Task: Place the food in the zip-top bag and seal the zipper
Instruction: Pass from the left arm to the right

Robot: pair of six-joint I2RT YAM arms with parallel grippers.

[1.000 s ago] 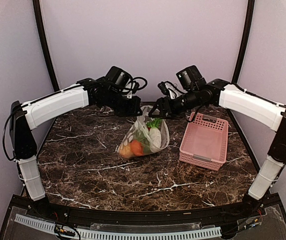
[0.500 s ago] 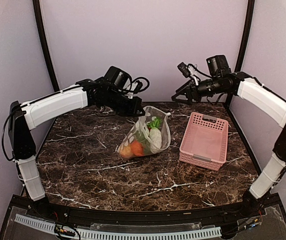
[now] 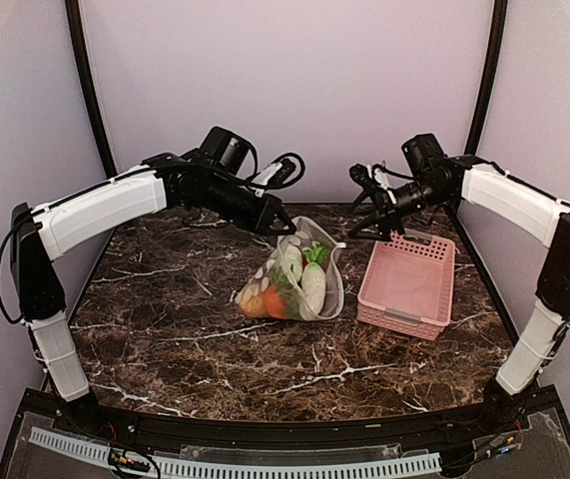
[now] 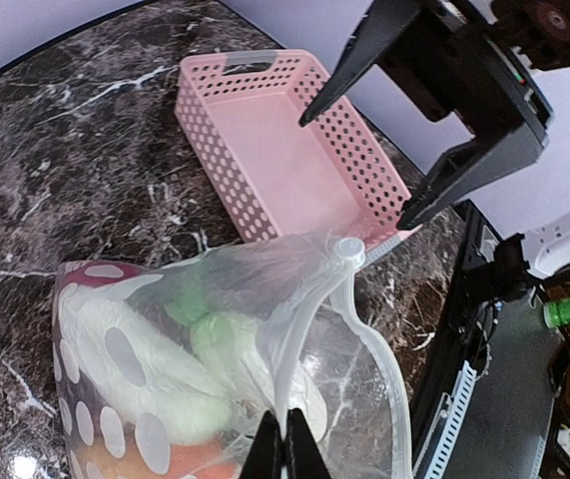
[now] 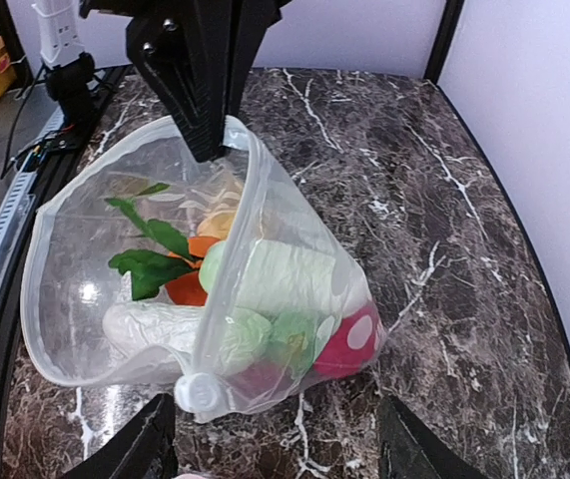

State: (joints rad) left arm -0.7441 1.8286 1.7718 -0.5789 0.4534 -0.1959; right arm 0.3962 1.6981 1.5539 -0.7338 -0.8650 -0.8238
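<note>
The left gripper (image 3: 277, 228) is closed, pinching the mouth edge of the zip-top bag (image 3: 299, 277) and holding that edge up off the table (image 3: 165, 329) towards its far edge. The right gripper (image 3: 356, 212) has its jaws apart and carries nothing. It hangs in the air just to the right of the bag's mouth, above the gap between the bag and the pink basket (image 3: 389, 315).

The bag lies slanted. Its closed bottom rests on the table towards the near left and its raised mouth points far and right, gaping towards the right gripper. The food (image 5: 265, 284) sits inside, bunched in the lower part. The zipper (image 4: 396, 384) is unsealed and bows in a wide loop from the left gripper's pinch round to a small knob at its free end. That end faces the basket, so the right arm is judged the nearer one to take it.

The basket stands near the right edge, just beside the bag, and it could crowd a low approach from that side.
</note>
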